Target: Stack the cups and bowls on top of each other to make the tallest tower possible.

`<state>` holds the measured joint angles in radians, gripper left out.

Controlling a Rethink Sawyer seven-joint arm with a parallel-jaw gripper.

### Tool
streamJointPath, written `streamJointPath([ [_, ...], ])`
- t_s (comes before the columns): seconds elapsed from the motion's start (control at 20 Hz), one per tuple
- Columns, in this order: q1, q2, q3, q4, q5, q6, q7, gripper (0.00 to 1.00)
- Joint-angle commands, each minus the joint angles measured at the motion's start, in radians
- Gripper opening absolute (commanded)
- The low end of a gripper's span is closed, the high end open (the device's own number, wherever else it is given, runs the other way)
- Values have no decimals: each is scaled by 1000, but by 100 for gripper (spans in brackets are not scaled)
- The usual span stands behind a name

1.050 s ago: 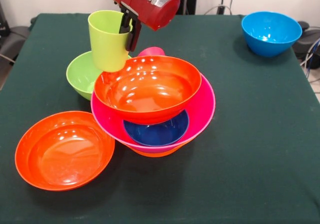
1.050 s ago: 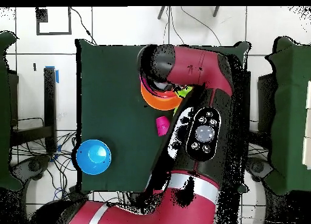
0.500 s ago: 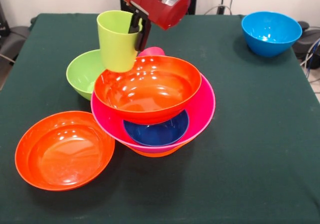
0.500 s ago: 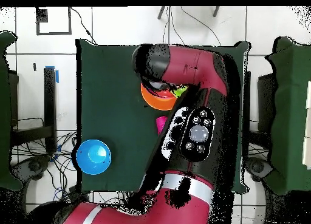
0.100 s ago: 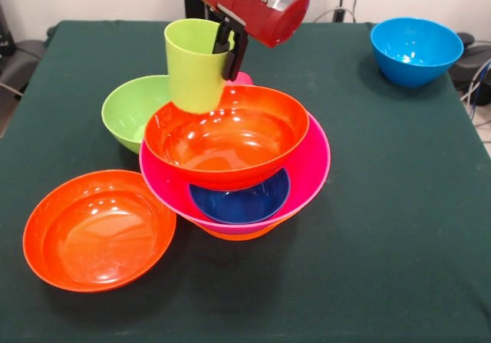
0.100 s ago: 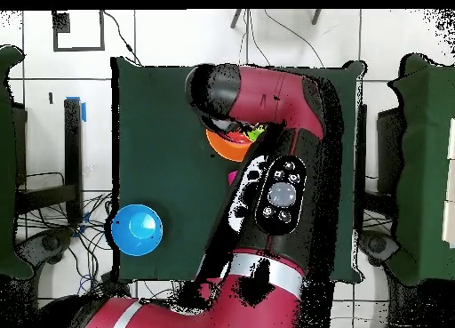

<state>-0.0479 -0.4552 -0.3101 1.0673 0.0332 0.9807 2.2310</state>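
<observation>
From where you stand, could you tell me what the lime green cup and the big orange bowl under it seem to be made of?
The lime green cup, gripped by the tool, looks like thin glossy plastic: uniform colour, smooth wall, soft sheen. The big orange bowl looks like the same sort of moulded plastic, shinier, with bright white glints across its inside. It could be melamine; the look alone leaves that open.

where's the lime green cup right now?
Front view: the lime green cup hangs upright in the gripper, above the orange bowl's far-left rim, beside the green bowl.
</observation>
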Motion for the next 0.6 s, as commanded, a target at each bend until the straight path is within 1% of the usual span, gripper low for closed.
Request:
streamJointPath([
  [0.05, 23, 26, 41, -8, 17, 12, 175, 0],
  [0.2, 26, 19, 40, 6, 22, 5, 173, 0],
  [0.6, 20, 19, 37, 10, 34, 3, 153, 0],
])
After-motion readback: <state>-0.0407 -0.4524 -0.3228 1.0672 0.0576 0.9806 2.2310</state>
